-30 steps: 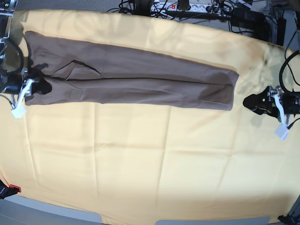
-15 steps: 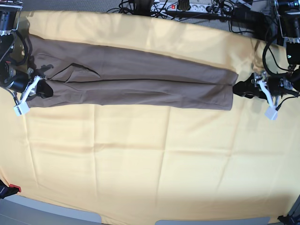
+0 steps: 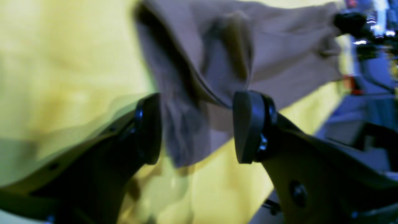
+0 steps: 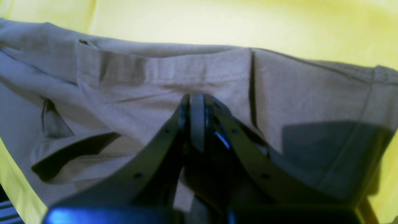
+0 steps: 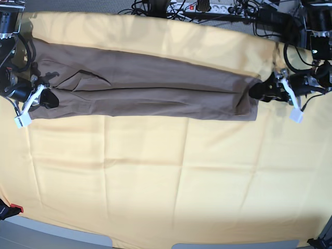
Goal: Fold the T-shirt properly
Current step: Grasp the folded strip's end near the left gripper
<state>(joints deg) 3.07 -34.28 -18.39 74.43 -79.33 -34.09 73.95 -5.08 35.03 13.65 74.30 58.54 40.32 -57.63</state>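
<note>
The taupe T-shirt (image 5: pixel 150 85) lies as a long narrow strip across the pale-yellow cloth (image 5: pixel 166 171). On the base view's left, my right gripper (image 5: pixel 49 98) sits at the strip's lower left end. In the right wrist view, my right gripper (image 4: pixel 196 102) has its fingers pressed together on the T-shirt (image 4: pixel 295 93), and creases run toward the tips. On the base view's right, my left gripper (image 5: pixel 257 92) meets the strip's right end. It is open (image 3: pixel 196 127), and the T-shirt's end (image 3: pixel 199 93) hangs between the two pads without touching them.
The yellow cloth covers the whole table, with a wide bare stretch in front of the shirt. Cables and a power strip (image 5: pixel 199 8) lie behind the table's far edge. A small red clamp (image 5: pixel 15 209) sits at the front left corner.
My left arm has moved left and down from the bare cloth to the shirt's right end. My right gripper has shifted slightly right and stays shut.
</note>
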